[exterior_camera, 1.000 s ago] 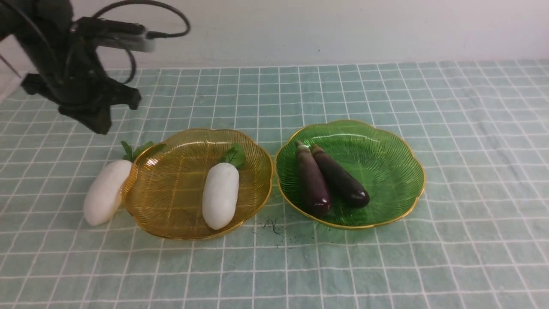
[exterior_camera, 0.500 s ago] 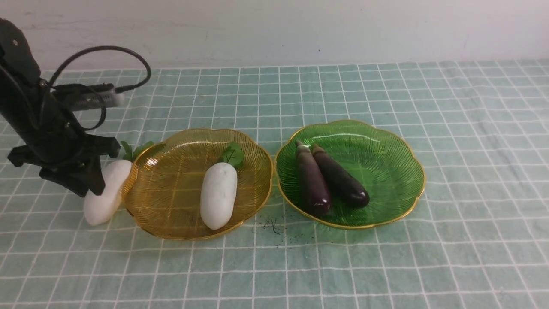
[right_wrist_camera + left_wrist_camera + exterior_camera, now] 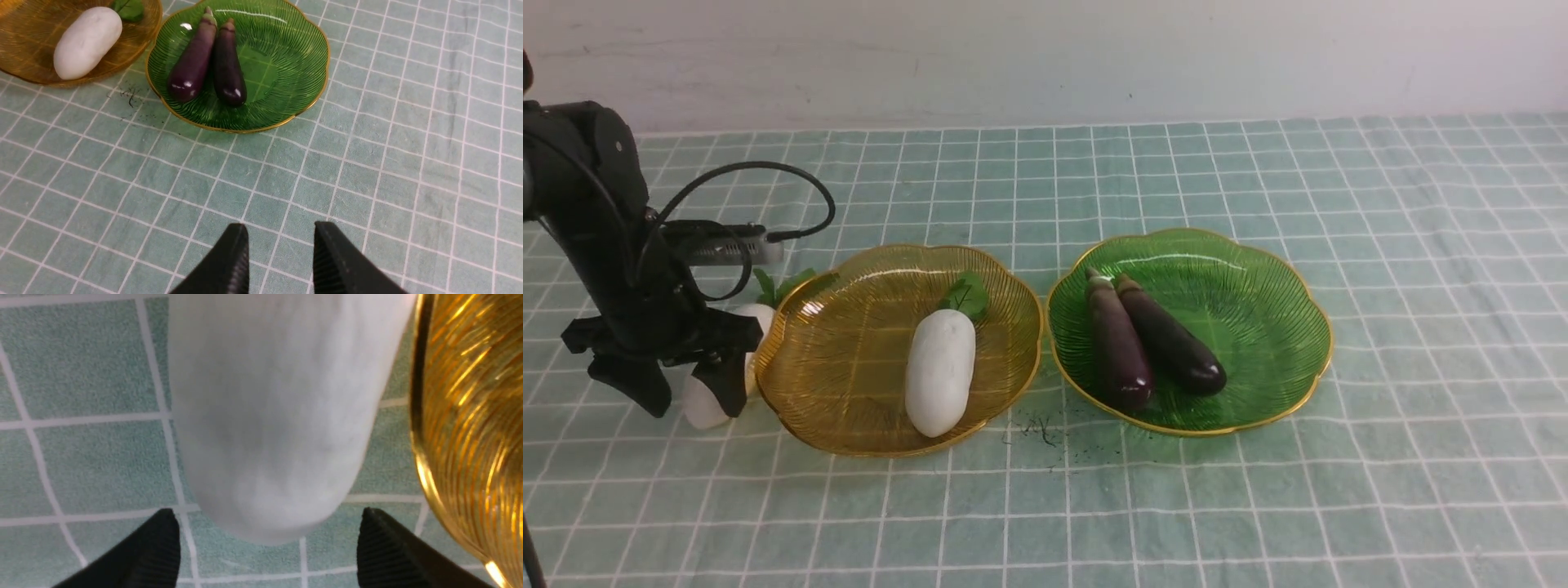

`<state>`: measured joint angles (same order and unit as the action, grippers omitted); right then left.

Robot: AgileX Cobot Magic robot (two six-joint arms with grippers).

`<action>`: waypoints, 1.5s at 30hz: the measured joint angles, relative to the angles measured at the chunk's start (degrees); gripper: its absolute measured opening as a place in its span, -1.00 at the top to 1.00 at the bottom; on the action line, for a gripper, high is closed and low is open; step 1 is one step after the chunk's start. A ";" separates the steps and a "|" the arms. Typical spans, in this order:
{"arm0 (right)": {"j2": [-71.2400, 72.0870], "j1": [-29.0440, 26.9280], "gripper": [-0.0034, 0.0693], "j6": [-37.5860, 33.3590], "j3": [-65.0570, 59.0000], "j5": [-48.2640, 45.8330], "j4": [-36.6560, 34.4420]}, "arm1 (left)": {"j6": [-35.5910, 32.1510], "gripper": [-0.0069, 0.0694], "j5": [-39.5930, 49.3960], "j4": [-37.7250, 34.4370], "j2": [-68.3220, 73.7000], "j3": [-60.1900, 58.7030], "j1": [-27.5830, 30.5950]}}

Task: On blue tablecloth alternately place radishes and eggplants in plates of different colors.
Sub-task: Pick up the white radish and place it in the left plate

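One radish (image 3: 697, 411) half hidden behind left hand (image 3: 690, 402).

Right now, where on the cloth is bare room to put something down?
Free: the blue tablecloth right of the green plate, the strip behind both plates, the strip before them. Crowded: left of the amber plate, where the open left claw straddles a radish.

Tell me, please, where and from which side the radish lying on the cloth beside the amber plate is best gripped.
I would grip the radish across its white body near the blunt end, coming down from above. It lies flat and is narrow that way, and the open left claw straddles it there. The amber plate lies close alongside, so that finger has little room.
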<state>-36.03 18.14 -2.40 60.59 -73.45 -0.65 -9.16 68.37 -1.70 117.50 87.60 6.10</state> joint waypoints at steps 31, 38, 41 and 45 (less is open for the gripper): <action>0.00 0.00 0.31 0.02 0.00 0.00 -0.93 | 2.46 -0.23 1.85 -13.71 -6.28 11.24 -7.73; 0.00 0.00 0.31 0.02 0.00 0.00 -0.93 | 4.76 -0.23 1.87 -7.23 -3.13 7.60 -13.08; 0.00 0.00 0.31 0.02 0.00 0.00 -0.88 | 7.36 -0.23 1.87 -5.09 -2.96 5.49 -13.14; 0.00 0.00 0.31 0.02 0.00 0.00 0.18 | 8.04 -0.27 1.87 -4.93 -2.96 5.12 -13.14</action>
<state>-36.03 18.14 -2.38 60.59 -73.45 -0.47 -1.13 70.24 -6.64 114.55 92.72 -7.04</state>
